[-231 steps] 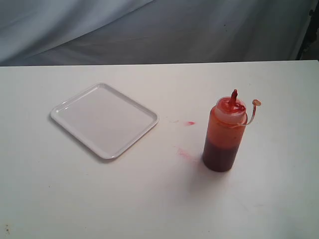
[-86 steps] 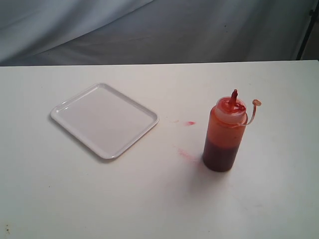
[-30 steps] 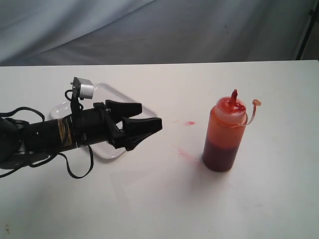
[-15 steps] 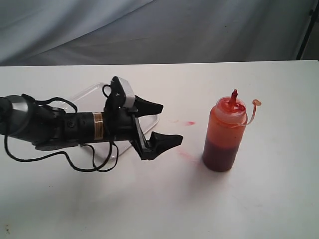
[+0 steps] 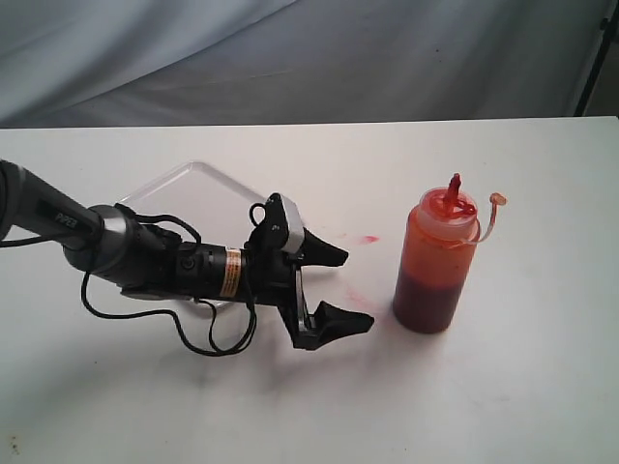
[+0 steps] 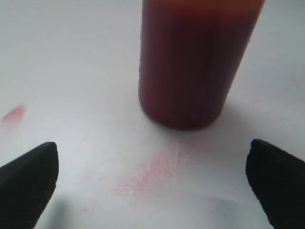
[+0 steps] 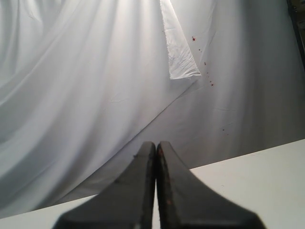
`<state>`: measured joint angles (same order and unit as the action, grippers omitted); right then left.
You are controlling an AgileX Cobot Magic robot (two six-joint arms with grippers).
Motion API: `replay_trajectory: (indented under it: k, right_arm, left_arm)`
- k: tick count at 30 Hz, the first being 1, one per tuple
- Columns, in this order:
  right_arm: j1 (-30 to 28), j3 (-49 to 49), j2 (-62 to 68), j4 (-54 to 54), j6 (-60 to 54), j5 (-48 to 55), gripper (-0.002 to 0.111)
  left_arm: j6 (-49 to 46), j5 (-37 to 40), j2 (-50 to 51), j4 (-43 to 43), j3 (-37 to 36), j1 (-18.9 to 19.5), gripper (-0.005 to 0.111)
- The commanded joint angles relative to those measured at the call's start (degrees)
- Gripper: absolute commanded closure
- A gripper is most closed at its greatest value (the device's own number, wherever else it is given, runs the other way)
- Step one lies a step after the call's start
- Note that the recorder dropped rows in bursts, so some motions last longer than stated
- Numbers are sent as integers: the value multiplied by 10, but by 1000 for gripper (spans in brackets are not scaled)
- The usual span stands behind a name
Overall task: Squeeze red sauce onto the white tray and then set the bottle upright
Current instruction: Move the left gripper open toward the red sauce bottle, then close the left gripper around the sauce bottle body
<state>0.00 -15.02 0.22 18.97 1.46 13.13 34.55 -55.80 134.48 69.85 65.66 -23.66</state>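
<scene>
White desk (image 5: 503, 406), grey cloth (image 5: 387, 58) hanging behind it. Standing upright on the desk, the bottle (image 5: 435, 261), just ahead of the left gripper (image 5: 356, 289) and apart from it. Lower part filled with the dark red sauce (image 5: 426, 307), orange tint higher up. Red nozzle (image 5: 454, 184) pointing up, small cap (image 5: 498, 200) dangling on a thin tether at the side far from the gripper.

Left gripper released, held low over the desk and turned toward the bottle, with nothing between the jaws. From the left wrist view: base of the bottle (image 6: 193, 62) straight ahead, in line with the gap between the two black fingers (image 6: 28, 181), no contact with either. Faint pinkish smears (image 5: 360, 301) on the desk between the fingertips and the bottle, one more small mark (image 5: 368, 239) off to one side.

Behind the gripper and partly hidden under its arm and cables (image 5: 218, 333), the white tray (image 5: 208, 188), flat on the desk, well apart from the bottle.

Right gripper (image 7: 157, 148) clenched, fingers pressed together on nothing, facing the cloth across the far part of the desk.
</scene>
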Motion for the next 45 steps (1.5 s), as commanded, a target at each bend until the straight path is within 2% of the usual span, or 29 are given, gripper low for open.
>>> replay_trajectory:
  k: [1, 8, 18, 32, 45]
  right_arm:
    - [0, -1, -2, -6, -1, 0, 108]
    - [0, -1, -2, -6, -1, 0, 108]
    - [0, -1, -2, -10, -1, 0, 108]
    - [0, -1, -2, -9, -5, 0, 108]
    - [0, -1, -2, -9, -10, -3, 108]
  left_arm:
    - [-4, -10, 27, 22, 36, -5, 3]
    - [-4, -43, 59, 32, 85, -30, 3]
    - [-4, -29, 81, 31, 141, -71, 3]
    - [-5, -58, 124, 4, 205, -76, 3]
    - [-36, -54, 129, -20, 206, -96, 3]
